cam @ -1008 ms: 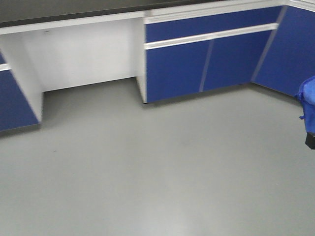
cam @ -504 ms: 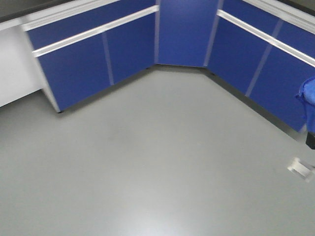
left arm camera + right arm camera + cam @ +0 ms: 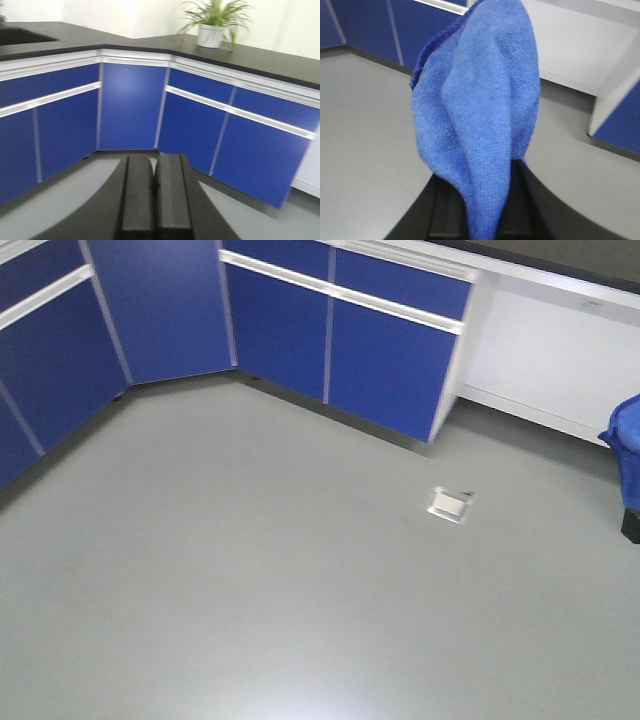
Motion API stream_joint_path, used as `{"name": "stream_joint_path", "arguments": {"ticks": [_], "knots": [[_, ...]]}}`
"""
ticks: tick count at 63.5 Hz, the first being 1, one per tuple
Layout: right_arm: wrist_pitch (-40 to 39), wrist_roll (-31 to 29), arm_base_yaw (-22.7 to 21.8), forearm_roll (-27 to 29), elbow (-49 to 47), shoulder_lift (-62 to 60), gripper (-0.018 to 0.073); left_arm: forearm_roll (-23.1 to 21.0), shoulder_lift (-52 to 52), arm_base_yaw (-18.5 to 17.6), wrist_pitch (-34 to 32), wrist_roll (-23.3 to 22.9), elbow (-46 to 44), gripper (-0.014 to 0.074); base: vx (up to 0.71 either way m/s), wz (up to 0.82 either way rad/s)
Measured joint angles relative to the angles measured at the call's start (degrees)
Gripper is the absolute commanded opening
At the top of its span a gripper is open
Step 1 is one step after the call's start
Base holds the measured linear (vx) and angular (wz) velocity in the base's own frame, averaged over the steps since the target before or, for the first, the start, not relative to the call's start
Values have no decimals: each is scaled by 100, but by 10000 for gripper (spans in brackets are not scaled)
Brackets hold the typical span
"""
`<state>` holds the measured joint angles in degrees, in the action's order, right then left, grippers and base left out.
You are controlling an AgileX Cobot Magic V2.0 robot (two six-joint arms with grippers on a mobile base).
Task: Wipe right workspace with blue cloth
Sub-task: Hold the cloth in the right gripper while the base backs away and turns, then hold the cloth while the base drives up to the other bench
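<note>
My right gripper [image 3: 482, 200] is shut on the blue cloth [image 3: 480, 110], which stands up out of the jaws and fills the middle of the right wrist view. The same cloth [image 3: 626, 445] shows at the right edge of the front view, above the dark gripper body. My left gripper [image 3: 152, 175] is shut and empty, its two black fingers pressed together, pointing at the blue cabinets. No work surface lies under either gripper in these views; both hang above the grey floor.
Blue cabinets [image 3: 330, 340] with white rails line the back and left walls. A black countertop [image 3: 250, 57] carries a potted plant [image 3: 215, 22]. A white kneehole panel [image 3: 550, 360] is at the back right. A small metal floor box [image 3: 449, 504] sits in the grey floor.
The whole front view has swung to the right: the cabinet corner slid from right to left, and the floor box and the right-hand kneehole came into view. The cloth stays at the right edge.
</note>
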<state>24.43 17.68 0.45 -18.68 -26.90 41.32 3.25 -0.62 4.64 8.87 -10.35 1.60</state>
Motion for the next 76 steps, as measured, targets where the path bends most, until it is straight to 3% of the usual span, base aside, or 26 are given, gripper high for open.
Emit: {"name": "stream_joint_path", "arguments": {"ticks": [41, 76], "knots": [[0, 0, 0, 0, 0, 0, -8, 0, 0, 0, 0, 0, 0, -6, -1, -49], [0, 0, 0, 0, 0, 0, -8, 0, 0, 0, 0, 0, 0, -6, 8, -19]]}}
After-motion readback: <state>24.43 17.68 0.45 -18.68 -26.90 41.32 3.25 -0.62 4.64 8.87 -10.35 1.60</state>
